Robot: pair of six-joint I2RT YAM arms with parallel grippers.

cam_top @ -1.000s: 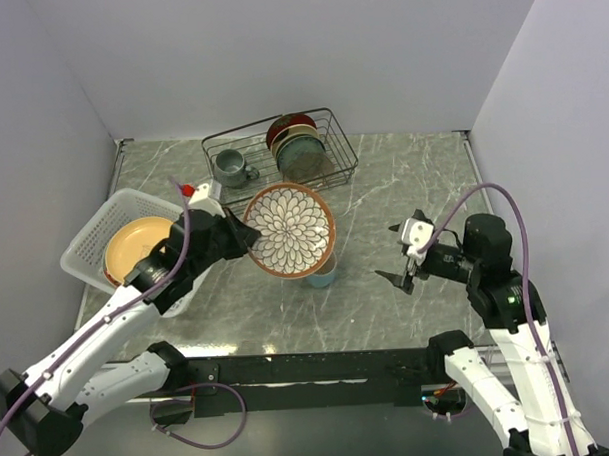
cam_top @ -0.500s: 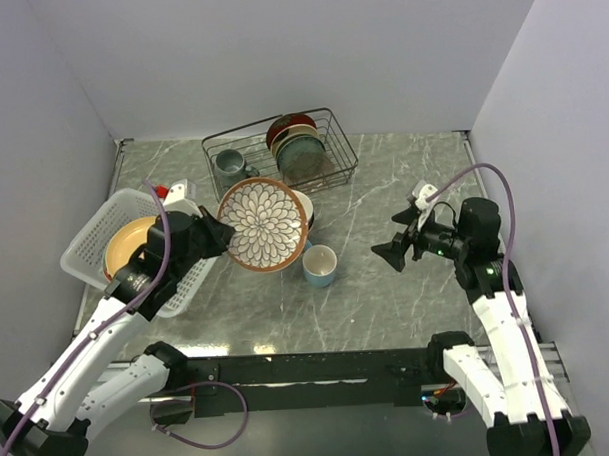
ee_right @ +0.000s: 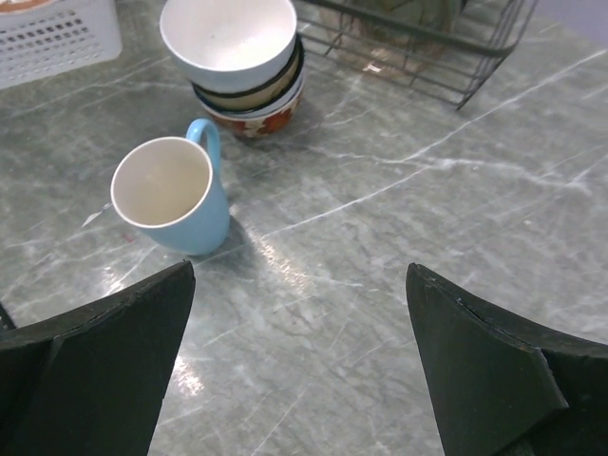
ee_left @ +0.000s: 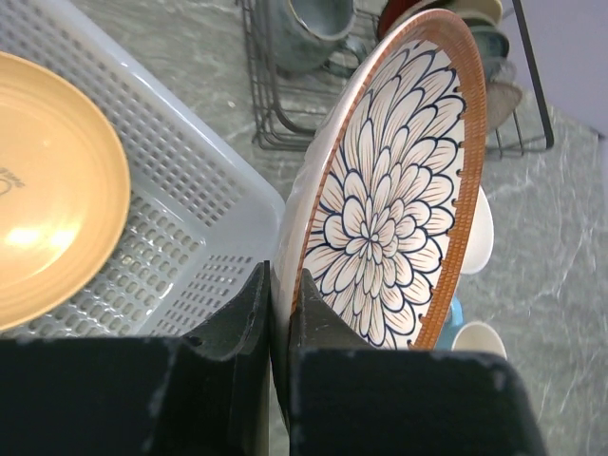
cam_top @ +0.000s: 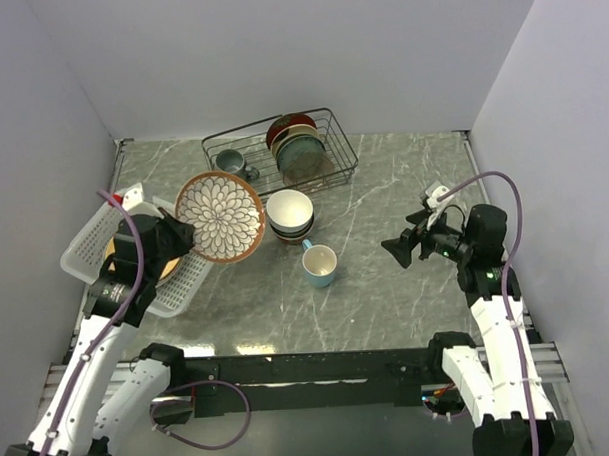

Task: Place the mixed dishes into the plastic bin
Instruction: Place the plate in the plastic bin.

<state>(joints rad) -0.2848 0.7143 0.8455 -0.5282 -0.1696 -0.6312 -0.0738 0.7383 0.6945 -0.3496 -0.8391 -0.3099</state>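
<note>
- Gripping the near rim of the round white plate with a dark petal pattern and reddish-brown edge (cam_top: 220,216), the left pincer (ee_left: 283,304) is clamped narrow on it.
- That plate is held up on edge, tilted, over the right rim of the white lattice-sided plastic bin (ee_left: 180,180).
- A round tan plate (ee_left: 47,190) lies inside the bin.
- Stacked bowls, a cream one on top (cam_top: 289,211), stand on the grey marbled desk (cam_top: 383,185); the light blue mug (cam_top: 320,265) stands upright just beside them.
- The right pincer (cam_top: 397,249) hangs wide and empty, well apart from the mug.
</note>
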